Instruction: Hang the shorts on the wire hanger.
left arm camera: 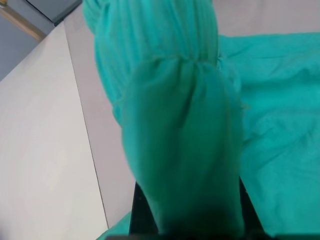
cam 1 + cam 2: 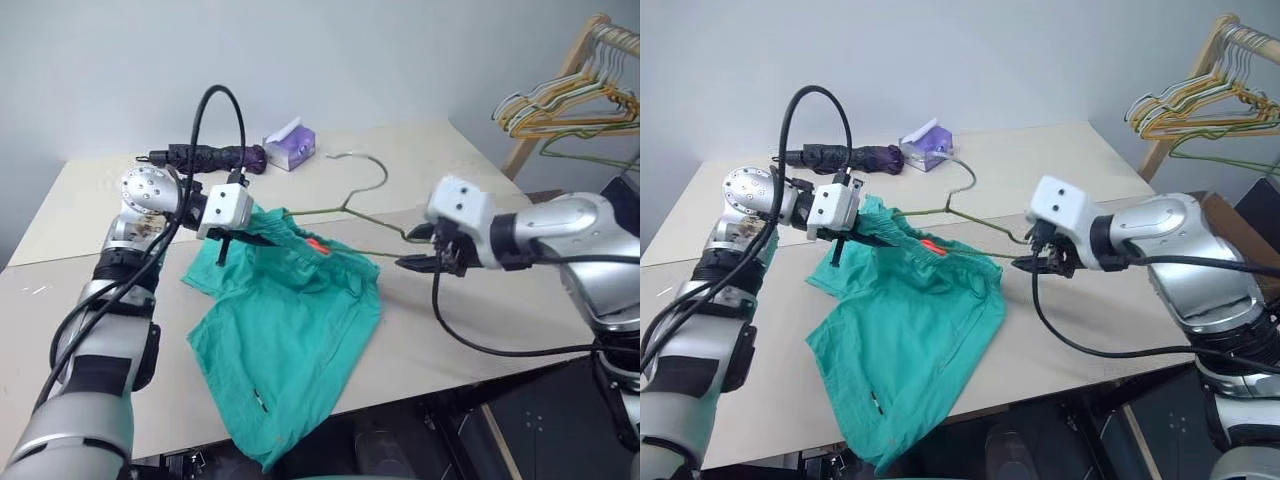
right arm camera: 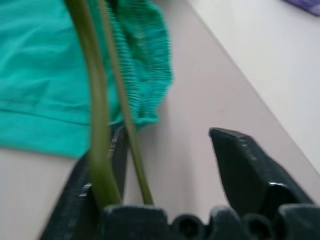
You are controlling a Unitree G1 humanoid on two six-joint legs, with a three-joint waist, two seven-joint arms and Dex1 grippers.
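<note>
Teal-green shorts [image 2: 290, 330] draped off table edge, waistband threaded on thin olive wire hanger [image 2: 352, 205].

Evenly and softly lit across the pale beige tabletop [image 2: 420, 160], without glare and with only faint shadows beneath the teal-green cloth shorts [image 2: 290, 340]; blurred at close range in both wrist views, especially the thin olive-brass wire hanger [image 3: 97, 125].

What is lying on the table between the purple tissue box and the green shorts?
The thin olive wire hanger: its hook curves toward the purple tissue box, its lower wires reach the teal-green cloth shorts. Left eye view.
</note>
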